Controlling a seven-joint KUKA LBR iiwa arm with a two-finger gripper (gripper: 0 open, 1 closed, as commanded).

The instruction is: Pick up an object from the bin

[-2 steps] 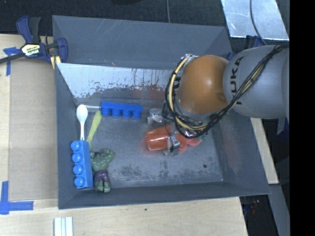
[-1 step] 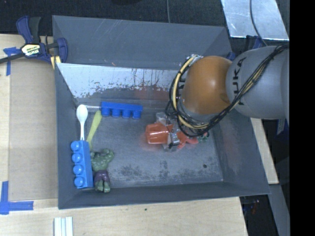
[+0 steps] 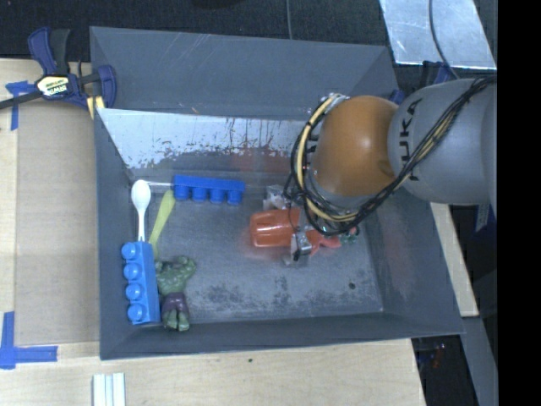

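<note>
My gripper (image 3: 286, 225) is low in the middle of the bin, under the arm's orange dome. One metal fingertip (image 3: 275, 199) shows above a red-orange rounded plastic thing (image 3: 267, 231), the other (image 3: 297, 249) below it. The fingers stand apart on either side of that thing, which lies on the bin floor. A small red piece (image 3: 330, 242) shows just right of the fingers; whether it belongs to the same thing I cannot tell. A blue studded block (image 3: 208, 189) lies to the upper left of the gripper.
At the left wall lie a white spoon (image 3: 140, 205), a yellow-green strip (image 3: 161, 217), a second blue studded block (image 3: 139, 282) and a green and purple figure (image 3: 175, 289). The arm covers the bin's right side.
</note>
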